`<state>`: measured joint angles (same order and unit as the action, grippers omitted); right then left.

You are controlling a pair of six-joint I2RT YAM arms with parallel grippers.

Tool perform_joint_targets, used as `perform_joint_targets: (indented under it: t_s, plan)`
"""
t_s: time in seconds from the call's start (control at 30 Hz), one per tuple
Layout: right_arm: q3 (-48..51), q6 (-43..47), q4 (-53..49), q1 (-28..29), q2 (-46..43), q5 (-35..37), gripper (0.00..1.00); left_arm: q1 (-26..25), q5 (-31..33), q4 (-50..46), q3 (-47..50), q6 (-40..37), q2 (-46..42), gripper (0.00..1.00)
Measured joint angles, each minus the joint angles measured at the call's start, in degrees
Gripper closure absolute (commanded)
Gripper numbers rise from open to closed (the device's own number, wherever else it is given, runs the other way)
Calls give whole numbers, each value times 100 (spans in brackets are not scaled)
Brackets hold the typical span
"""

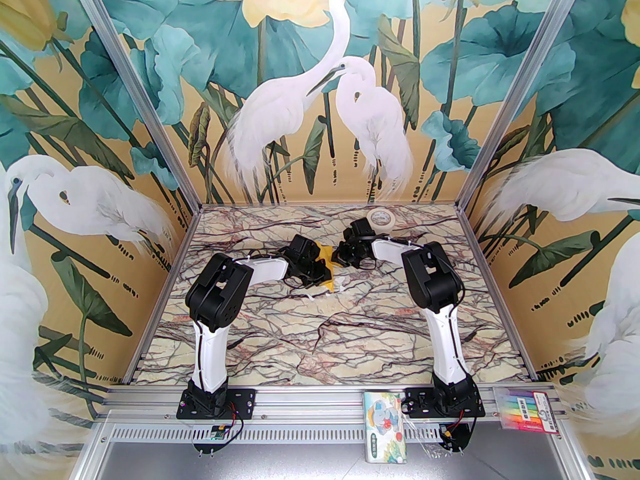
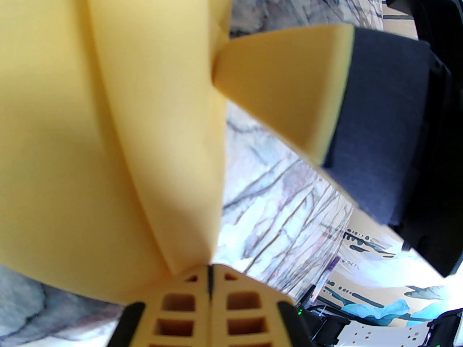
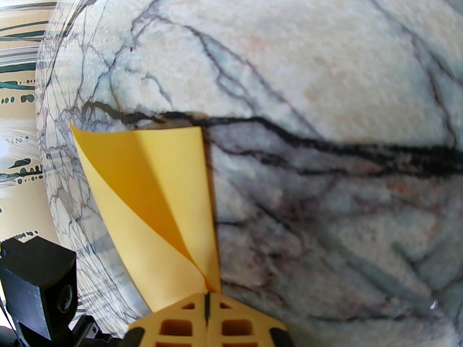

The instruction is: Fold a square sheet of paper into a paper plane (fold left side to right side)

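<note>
Overhead, left gripper [image 2: 209, 271] and right gripper [image 3: 207, 296] cover most of the pinched paper [image 1: 325, 252].

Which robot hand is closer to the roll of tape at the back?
Right. The right gripper is just in front of the tape roll, a little to its left. The left gripper is farther left, past the yellow paper.
</note>
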<state>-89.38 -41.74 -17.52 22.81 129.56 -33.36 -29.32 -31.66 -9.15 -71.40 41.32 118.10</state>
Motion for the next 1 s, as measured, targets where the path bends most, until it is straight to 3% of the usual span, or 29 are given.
perform_joint_targets:
  t_s: [1.0]
  plan:
    - [-188,9,-136,9,127,37,100,-22,98,-354,-273,2,166,100]
